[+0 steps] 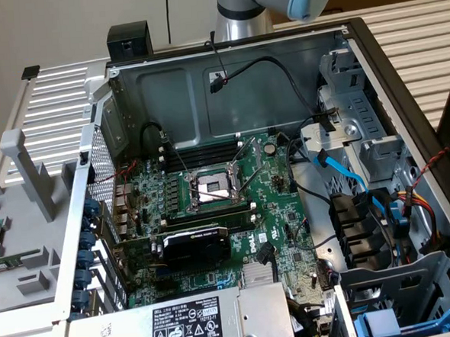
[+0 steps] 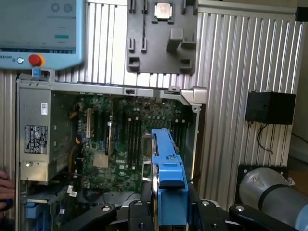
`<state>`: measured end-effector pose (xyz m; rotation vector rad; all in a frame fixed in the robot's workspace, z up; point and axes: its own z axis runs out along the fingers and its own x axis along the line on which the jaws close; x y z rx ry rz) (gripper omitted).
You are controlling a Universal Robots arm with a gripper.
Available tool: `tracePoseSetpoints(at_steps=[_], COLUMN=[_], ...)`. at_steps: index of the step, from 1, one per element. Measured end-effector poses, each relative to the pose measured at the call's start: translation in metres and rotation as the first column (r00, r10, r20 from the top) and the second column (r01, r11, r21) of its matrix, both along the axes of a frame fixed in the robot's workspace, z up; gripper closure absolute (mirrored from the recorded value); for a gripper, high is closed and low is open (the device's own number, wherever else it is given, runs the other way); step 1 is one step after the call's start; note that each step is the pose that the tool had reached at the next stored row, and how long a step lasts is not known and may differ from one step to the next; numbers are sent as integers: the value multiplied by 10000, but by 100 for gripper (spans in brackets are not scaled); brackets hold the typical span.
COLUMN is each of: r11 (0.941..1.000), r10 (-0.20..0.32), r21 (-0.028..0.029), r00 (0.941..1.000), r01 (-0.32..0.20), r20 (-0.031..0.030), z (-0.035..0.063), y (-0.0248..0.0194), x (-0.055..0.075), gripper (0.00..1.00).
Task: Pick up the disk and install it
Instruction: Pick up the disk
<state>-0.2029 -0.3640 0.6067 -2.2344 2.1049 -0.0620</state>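
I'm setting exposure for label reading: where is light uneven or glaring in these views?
Exterior view: even light on the motherboard, shadow inside the drive cage. Wrist view: the pendant screen glares pale, the case is dim inside, the disk is brightly lit.
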Motion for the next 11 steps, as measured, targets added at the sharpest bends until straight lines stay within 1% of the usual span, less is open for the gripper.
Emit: tracePoseSetpoints(at_steps=[11], r11=[10000], r10=[0], r21=[16], r00=[10000], r01=[0], r20=[91], z=[0], y=[-214], x=[154], gripper=[63])
